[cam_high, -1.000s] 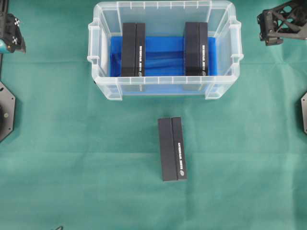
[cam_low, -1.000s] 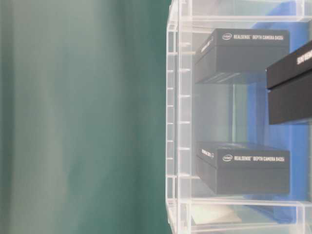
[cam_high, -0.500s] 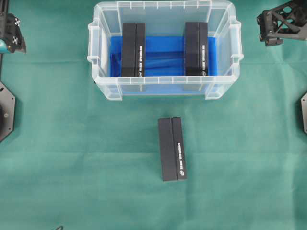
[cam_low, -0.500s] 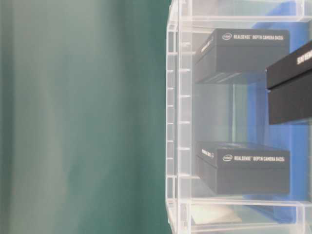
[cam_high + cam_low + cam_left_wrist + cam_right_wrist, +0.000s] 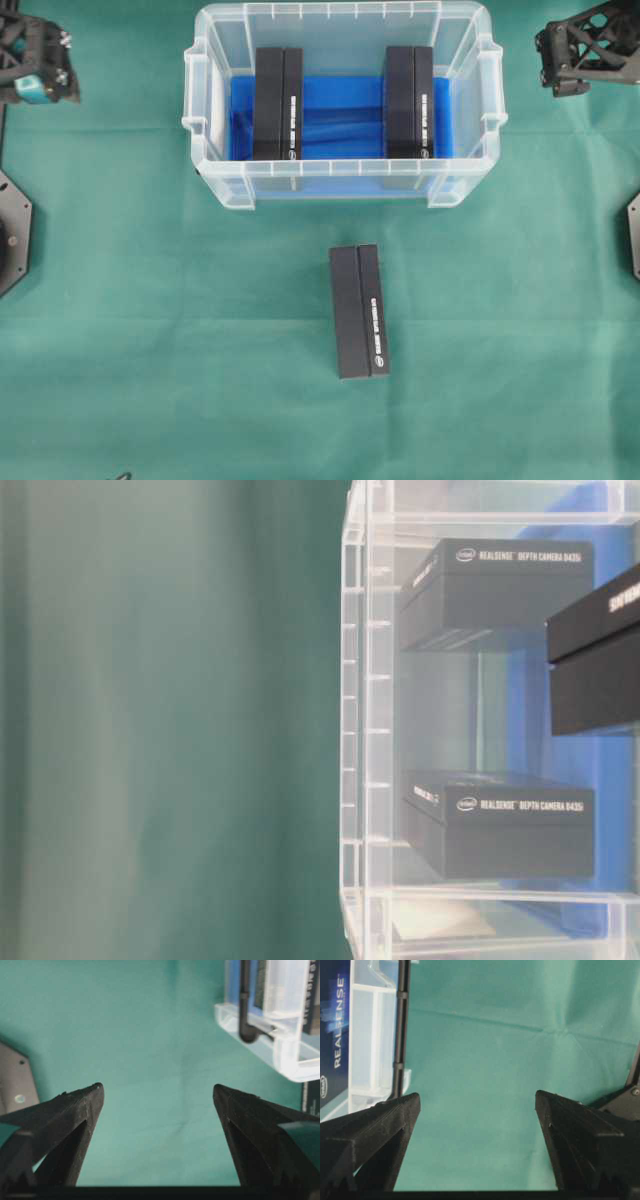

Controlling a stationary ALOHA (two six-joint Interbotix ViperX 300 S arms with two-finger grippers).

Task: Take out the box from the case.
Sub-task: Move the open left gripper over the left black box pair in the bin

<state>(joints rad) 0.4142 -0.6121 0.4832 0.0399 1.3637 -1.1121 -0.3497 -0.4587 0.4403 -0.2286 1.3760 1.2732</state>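
The case point(image 5: 340, 182) is a clear plastic bin at the top middle, lined with blue cloth. Two black boxes stand inside it, one on the left point(image 5: 277, 103) and one on the right point(image 5: 409, 101); both show through the wall point(image 5: 355, 730) in the table-level view. A third black box point(image 5: 359, 311) lies on the green cloth in front of the case. My left gripper point(image 5: 157, 1092) is open over bare cloth at the far top left point(image 5: 40, 70), with the case's corner point(image 5: 270, 1035) to its right. My right gripper point(image 5: 477, 1097) is open at the top right point(image 5: 585, 55), beside the case point(image 5: 370, 1035).
Black base plates sit at the left edge point(image 5: 10, 235) and the right edge point(image 5: 633, 235). A green cloth point(image 5: 150, 350) covers the whole table. The left plate point(image 5: 17, 1085) shows grey in the left wrist view.
The left arm has shifted a little to the right in the overhead view. The right arm, the case and the boxes have not moved.
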